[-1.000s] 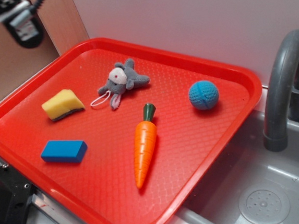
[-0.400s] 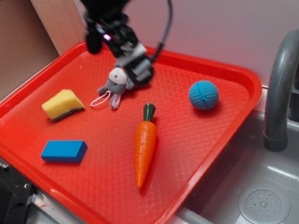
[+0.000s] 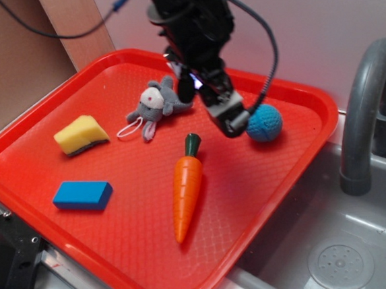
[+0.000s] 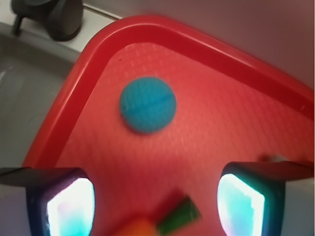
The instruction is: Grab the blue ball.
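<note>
The blue ball (image 3: 265,122) (image 4: 147,104) is a small teal knitted ball resting near the right corner of the red tray (image 3: 65,230) (image 4: 74,93). My gripper (image 3: 231,119) (image 4: 155,204) hangs above the tray just left of the ball, close to it but apart from it. In the wrist view both fingers (image 4: 69,206) stand wide apart with only the tray and the carrot's green top between them, and the ball lies ahead of the fingertips. The gripper is open and empty.
An orange carrot (image 3: 186,185) lies mid-tray below the gripper. A grey plush mouse (image 3: 157,106), a yellow sponge (image 3: 80,135) and a flat blue block (image 3: 82,195) sit to the left. A grey faucet (image 3: 368,102) and sink (image 3: 338,253) border the tray's right side.
The arm has swept in from the upper left, passed over the plush mouse and moved right and down to beside the blue ball. The objects on the tray have stayed put.
</note>
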`<action>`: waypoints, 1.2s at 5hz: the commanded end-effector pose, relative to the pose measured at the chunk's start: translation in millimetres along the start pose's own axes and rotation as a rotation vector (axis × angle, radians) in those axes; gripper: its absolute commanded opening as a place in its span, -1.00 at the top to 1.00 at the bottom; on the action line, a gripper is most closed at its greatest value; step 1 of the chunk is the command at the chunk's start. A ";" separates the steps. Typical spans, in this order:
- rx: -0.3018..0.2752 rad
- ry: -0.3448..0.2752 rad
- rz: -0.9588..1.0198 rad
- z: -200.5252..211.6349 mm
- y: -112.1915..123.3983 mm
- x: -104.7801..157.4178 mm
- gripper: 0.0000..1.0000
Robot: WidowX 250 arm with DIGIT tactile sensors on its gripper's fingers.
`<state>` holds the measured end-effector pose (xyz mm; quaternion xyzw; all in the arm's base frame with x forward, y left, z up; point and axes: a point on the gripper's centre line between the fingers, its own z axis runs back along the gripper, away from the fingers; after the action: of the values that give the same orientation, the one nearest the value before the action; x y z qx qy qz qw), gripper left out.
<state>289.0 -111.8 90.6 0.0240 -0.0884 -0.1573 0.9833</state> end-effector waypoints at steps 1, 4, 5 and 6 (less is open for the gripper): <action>-0.010 -0.088 0.036 -20.5 -3.9 36.5 -1.00; -0.052 -0.042 0.019 -43.5 -4.7 28.4 1.00; -0.027 -0.055 0.059 -37.7 -1.3 20.4 1.00; 0.021 0.011 0.300 6.8 37.0 -3.8 1.00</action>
<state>292.2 -76.8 81.4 0.0272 -0.0617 -0.0209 0.9975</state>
